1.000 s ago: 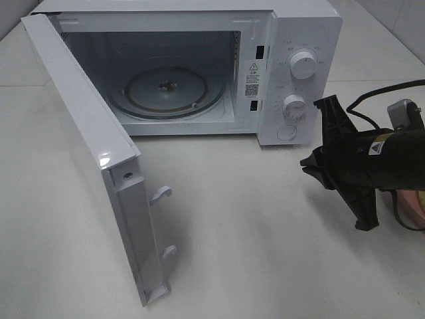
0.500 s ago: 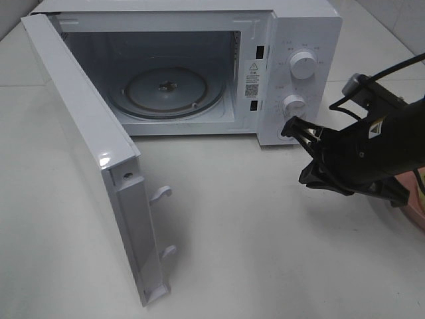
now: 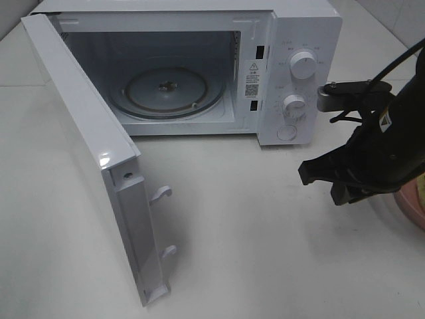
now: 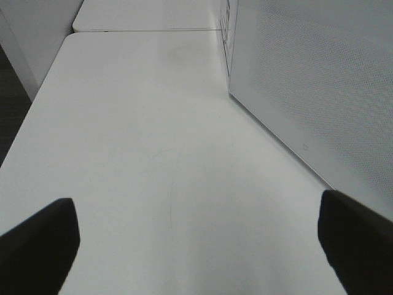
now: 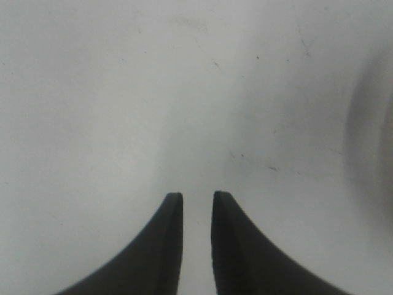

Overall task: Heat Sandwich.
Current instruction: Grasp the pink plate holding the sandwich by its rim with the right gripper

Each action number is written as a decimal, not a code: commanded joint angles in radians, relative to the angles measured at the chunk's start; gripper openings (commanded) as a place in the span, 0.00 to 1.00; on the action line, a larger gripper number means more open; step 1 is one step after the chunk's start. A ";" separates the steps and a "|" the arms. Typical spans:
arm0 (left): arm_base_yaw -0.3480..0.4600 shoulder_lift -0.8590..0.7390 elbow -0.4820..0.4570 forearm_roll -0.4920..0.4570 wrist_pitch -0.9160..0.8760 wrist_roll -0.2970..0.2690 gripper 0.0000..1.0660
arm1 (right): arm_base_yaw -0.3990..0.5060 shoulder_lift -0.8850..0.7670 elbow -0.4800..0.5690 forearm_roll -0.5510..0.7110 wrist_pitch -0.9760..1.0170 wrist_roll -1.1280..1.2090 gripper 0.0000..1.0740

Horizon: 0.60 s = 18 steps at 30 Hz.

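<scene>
Jaws of the right gripper (image 5: 196, 196) stand parted by a narrow gap, nothing between them, tips over bare table (image 3: 252, 219). Left gripper (image 4: 196, 212): jaws spread wide, empty. Pink plate (image 3: 416, 211) shows partly behind the right gripper; sandwich position cannot be determined. Microwave (image 3: 299, 40) stands near the tips, door (image 3: 80, 133) open.
</scene>
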 commanded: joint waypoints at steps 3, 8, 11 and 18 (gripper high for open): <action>0.002 -0.028 0.003 -0.009 -0.007 0.003 0.95 | -0.006 -0.021 -0.037 -0.023 0.095 -0.072 0.30; 0.002 -0.028 0.003 -0.009 -0.007 0.003 0.95 | -0.027 -0.057 -0.067 -0.020 0.140 -0.157 0.56; 0.002 -0.028 0.003 -0.009 -0.007 0.003 0.95 | -0.066 -0.088 -0.067 -0.022 0.138 -0.177 0.74; 0.002 -0.028 0.003 -0.009 -0.007 0.003 0.95 | -0.185 -0.108 -0.067 -0.025 0.181 -0.245 0.89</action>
